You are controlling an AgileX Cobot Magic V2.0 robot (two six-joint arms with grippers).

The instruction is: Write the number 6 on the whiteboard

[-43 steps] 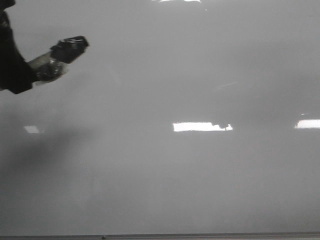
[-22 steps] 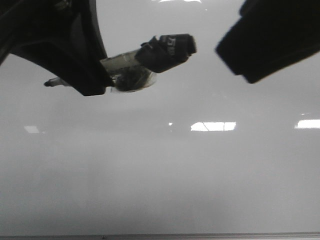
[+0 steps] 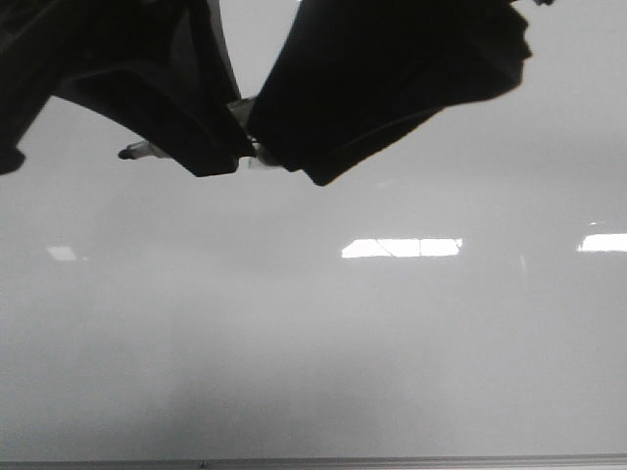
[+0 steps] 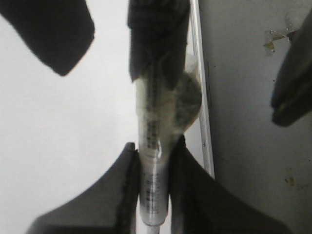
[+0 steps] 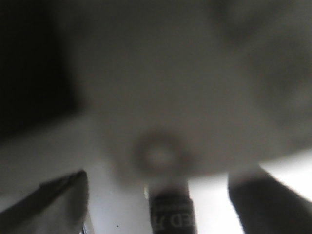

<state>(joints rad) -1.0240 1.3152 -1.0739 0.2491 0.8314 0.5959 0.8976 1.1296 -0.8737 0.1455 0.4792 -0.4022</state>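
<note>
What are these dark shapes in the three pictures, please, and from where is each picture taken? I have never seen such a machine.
This is a robot with two arms, each ending in a two-fingered gripper. The front view looks forward over a large glossy pale grey whiteboard. The two black shapes at its top are the arms, seen very close. The bright rectangles are only light reflections.

The other two pictures come from cameras on the wrists. In the left wrist view, the left gripper is shut on a white-barrelled marker pen with a black cap. In the blurred right wrist view, the right gripper has open fingers on either side of the pen's cap end.

No figure is visible on the board yet.
</note>
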